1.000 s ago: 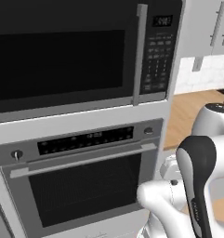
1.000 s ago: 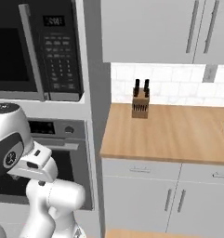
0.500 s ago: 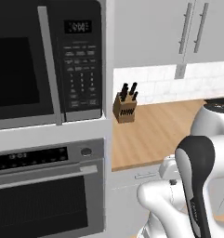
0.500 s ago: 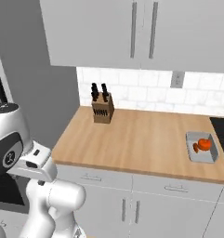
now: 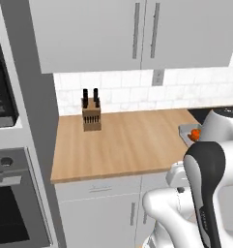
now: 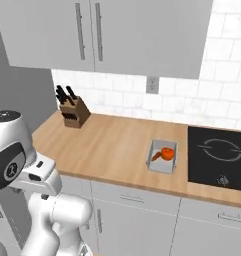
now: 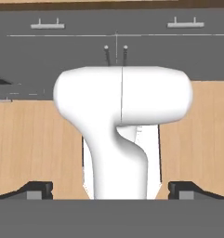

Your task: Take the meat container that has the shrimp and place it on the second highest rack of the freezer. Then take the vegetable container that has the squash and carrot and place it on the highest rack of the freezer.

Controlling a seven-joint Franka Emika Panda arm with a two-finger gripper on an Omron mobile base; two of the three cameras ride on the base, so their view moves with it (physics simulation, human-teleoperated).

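A home kitchen: wooden countertop (image 6: pixel 112 145) under pale wall cabinets (image 6: pixel 97 35), white tile backsplash (image 6: pixel 217 95), knife block (image 6: pixel 74 114), black cooktop (image 6: pixel 219 157), built-in oven (image 5: pixel 11 208).

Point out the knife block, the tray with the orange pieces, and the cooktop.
knife block (image 6: pixel 75 113): right base view, front face of the wooden block.
tray (image 6: pixel 159 164): right base view, bare grey floor near its front rim.
cooktop (image 6: pixel 218 158): right base view, black glass surface.

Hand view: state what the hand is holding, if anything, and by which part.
Nothing is held. The hand stands open, with its dark fingertips far apart and no object between them.
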